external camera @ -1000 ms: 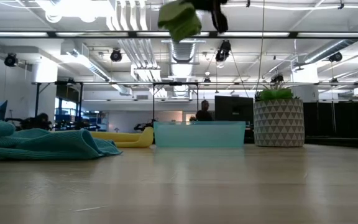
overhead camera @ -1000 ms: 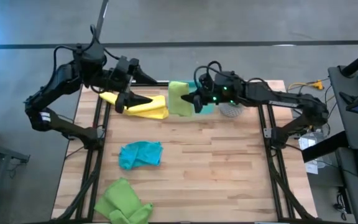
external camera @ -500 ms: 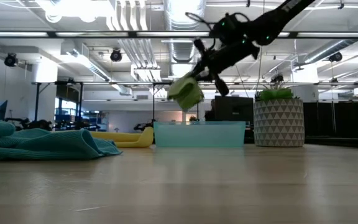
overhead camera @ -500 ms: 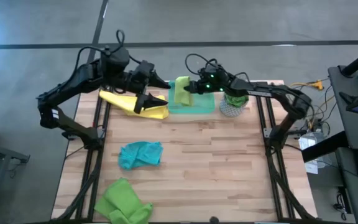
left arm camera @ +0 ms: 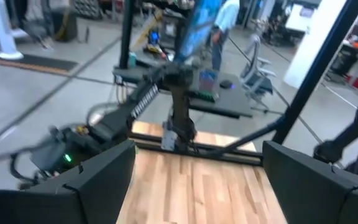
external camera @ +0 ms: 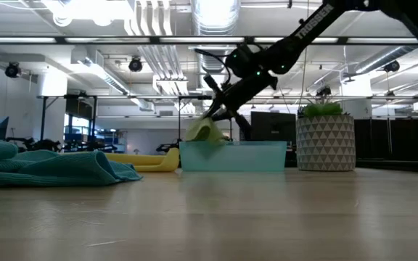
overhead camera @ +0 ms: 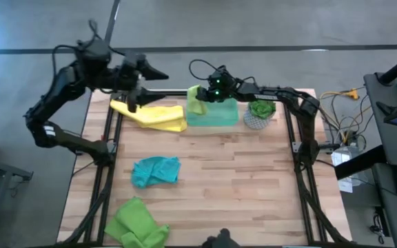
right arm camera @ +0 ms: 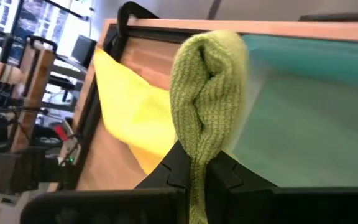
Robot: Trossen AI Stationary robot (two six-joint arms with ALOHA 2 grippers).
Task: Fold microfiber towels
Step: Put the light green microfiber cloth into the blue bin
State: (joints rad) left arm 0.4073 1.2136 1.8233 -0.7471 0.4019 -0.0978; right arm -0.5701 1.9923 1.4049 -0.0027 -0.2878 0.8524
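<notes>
- Wooden slats make up the surface (overhead camera: pixel 240 179), with an open workshop hall behind it.
- At the far edge, the right hand (overhead camera: pixel 202 95) is clenched on a folded green towel (right arm camera: pixel 205 106), pinching it at its upper end so the roll hangs down from the fingers.
- It hangs at the tray's (overhead camera: pixel 220 118) left rim, partly over the wall.
- The yellow towel (overhead camera: pixel 154 116) lies flat just left of the tray; the teal towel (overhead camera: pixel 155 170) sits crumpled mid-surface, and a second green towel (overhead camera: pixel 136 224) lies at the near edge.
- The left hand (overhead camera: pixel 142 69) hovers released above the yellow towel's far end, holding nothing.
- These cloths look light, soft and floppy; they will likely sag, so a corner or edge seems the best hold.
</notes>
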